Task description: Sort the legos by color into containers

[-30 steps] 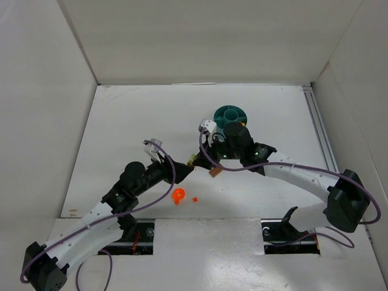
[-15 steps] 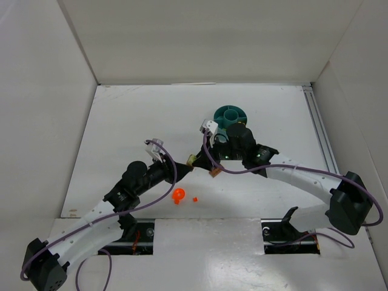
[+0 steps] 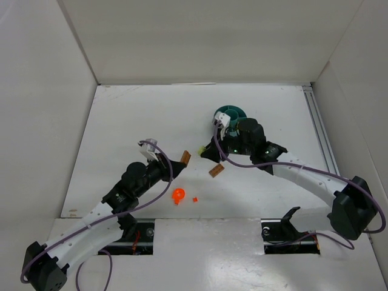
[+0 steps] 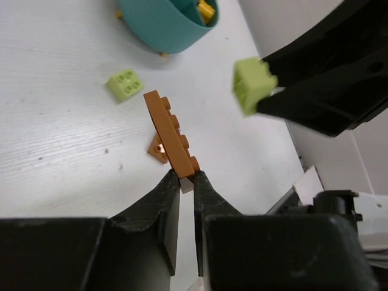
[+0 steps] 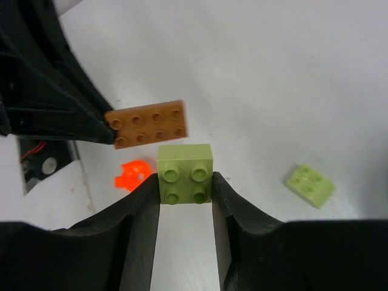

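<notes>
Your left claw (image 4: 187, 183) pinches 1 brown plate (image 4: 170, 137) by its end; your right claw (image 5: 185, 193) clamps 1 pale-green brick (image 5: 185, 165).

On my left wrist feed, the left gripper (image 4: 187, 180) has its two fingers pinched together on the lower end of a brown plate (image 4: 168, 127). The plate sticks out from the tips, leaning left, with its studs facing right. A small brown piece (image 4: 157, 149) lies on the white table (image 4: 54, 139), partly hidden behind the plate. Beyond it I see a flat pale green brick (image 4: 125, 83) near the teal tub (image 4: 160, 27) at the top edge, with a yellow brick (image 4: 206, 8) inside the tub. On the right, the right gripper (image 4: 268, 88) holds a pale green block (image 4: 254, 85) at its black tips.
</notes>
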Robot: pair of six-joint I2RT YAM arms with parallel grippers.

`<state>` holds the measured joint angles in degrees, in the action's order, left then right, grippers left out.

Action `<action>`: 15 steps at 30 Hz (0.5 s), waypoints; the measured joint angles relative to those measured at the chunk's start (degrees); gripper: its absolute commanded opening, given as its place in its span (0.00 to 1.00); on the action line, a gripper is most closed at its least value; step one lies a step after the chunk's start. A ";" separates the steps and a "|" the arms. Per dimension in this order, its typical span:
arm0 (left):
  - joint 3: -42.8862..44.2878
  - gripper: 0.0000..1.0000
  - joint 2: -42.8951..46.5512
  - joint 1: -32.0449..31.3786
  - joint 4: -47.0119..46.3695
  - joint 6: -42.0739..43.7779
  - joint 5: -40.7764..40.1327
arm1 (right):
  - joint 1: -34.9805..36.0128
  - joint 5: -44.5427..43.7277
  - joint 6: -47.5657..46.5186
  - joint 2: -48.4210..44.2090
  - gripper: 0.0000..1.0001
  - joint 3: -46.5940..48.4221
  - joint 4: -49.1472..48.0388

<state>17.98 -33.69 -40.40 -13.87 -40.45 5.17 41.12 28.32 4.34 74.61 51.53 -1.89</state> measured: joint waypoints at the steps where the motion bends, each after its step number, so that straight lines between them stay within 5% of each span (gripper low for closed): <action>1: 0.00 0.00 0.04 0.02 0.94 -0.33 -1.20 | -1.75 -0.22 -0.09 -0.63 0.14 -0.17 0.33; 7: 0.04 0.00 -4.00 0.02 4.68 -1.86 -7.02 | -10.78 -3.89 -3.89 -1.99 0.15 1.27 4.42; 15: 3.48 0.00 -13.38 0.22 6.86 -2.01 -11.80 | -11.80 -20.50 -12.24 9.94 0.17 15.87 13.03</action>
<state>21.45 -47.07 -40.18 -7.01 -42.46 -6.63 29.32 7.81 -7.90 84.55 67.40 11.14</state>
